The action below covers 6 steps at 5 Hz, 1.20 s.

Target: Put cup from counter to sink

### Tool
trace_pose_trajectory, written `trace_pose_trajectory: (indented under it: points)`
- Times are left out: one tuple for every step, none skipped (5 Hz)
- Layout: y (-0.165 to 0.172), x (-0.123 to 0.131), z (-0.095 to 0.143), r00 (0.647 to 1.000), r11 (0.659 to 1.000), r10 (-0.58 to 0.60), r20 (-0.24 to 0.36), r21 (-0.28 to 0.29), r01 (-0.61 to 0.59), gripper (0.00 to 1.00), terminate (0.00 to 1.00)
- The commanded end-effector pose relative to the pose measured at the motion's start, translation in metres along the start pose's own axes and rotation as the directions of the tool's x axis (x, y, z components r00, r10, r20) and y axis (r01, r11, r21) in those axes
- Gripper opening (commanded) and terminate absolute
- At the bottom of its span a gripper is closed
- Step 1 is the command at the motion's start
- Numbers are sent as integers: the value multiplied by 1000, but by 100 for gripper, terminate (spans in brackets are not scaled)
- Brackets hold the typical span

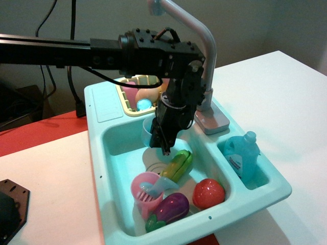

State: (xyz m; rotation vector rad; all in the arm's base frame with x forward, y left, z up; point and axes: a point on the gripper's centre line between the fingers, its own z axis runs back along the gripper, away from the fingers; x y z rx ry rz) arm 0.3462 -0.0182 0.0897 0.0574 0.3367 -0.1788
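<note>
Translucent light-blue plastic, round and slightly tapered: your cup hangs above the back of the sink, a smooth turquoise basin with a ridged round drain. Your gripper points down from the black arm reaching in from the left, its fingers pinching the cup's rim. Behind it stands the curved grey faucet.

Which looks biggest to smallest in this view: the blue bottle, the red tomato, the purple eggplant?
1. Blue bottle, clearly largest.
2. Purple eggplant and red tomato look about alike; too close to rank.
</note>
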Motion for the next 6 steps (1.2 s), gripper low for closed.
trace_pose_trajectory:
  points:
    - [5,-2,11,999,1000,20,39,3,-20,100,0]
    - [6,-10,14,999,999,28,21,-20,-28,100,0]
    - [12,-20,21,999,999,46,28,-24,-45,100,0]
    - [23,-37,49,994,999,52,97,3,-53,100,0]
    - [27,-54,78,986,998,55,160,9,-57,100,0]
    - [35,-67,90,983,997,71,171,-11,-70,100,100]
